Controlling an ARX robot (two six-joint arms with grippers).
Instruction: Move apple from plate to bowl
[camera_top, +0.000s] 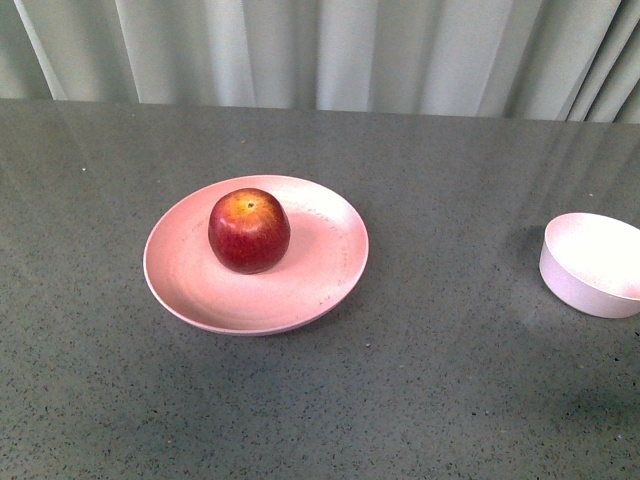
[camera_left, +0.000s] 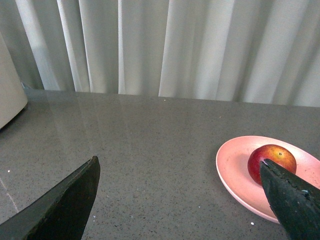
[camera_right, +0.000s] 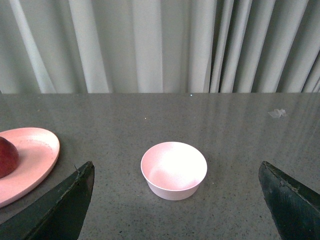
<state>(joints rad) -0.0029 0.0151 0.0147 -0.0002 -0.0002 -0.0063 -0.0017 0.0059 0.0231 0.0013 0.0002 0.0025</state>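
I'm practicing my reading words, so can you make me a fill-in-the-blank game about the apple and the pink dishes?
1. The apple sits on the wide pink ____.
2. The bowl has ____ inside it.
3. In the front view, the bowl stands to the ____ of the plate.
4. The left gripper and the right gripper are both ____, holding nothing.

Missing words: plate, nothing, right, open.
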